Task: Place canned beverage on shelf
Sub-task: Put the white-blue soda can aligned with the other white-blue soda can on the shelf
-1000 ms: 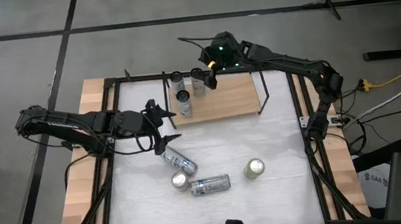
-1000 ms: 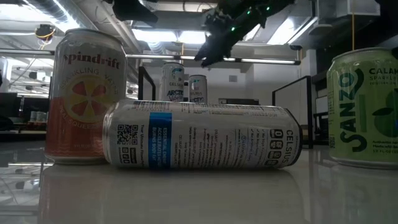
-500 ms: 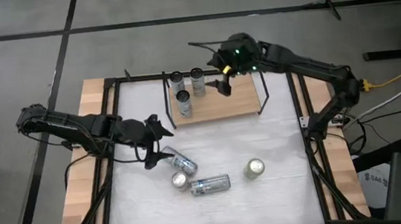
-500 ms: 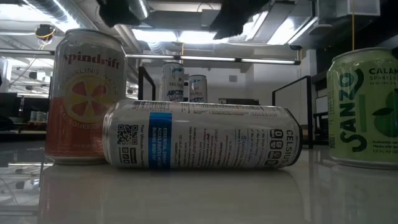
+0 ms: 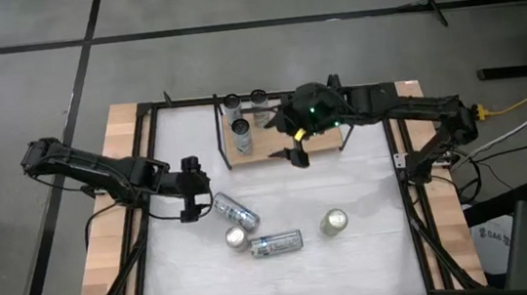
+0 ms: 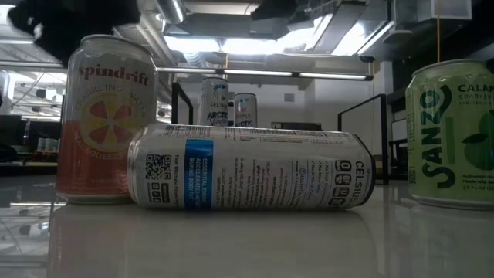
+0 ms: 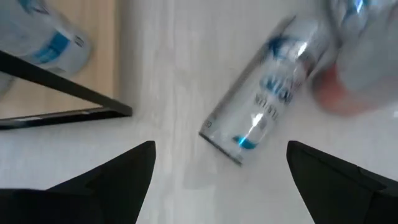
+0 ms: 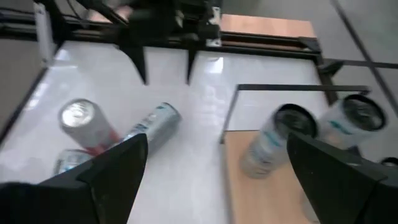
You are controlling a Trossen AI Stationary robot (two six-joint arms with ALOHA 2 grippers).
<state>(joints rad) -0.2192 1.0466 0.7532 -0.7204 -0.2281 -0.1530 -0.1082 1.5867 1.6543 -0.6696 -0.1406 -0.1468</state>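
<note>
Jaws on your L gripper [image 5: 192, 187] are spread wide, empty, just beside the tipped silver can [image 5: 235, 212] on the white table [image 5: 366, 186]. R gripper [image 5: 299, 153] also wide open, empty, at front edge of shelf [image 5: 314, 140]; three cans [image 5: 243, 136] stand on shelf's left end.

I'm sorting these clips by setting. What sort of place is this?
Probably a robotics lab or workshop rather than a shop. A framed white table stands on a bare grey floor with cables trailing across it, and the low view shows exposed ceiling ducts above the cans.
</note>
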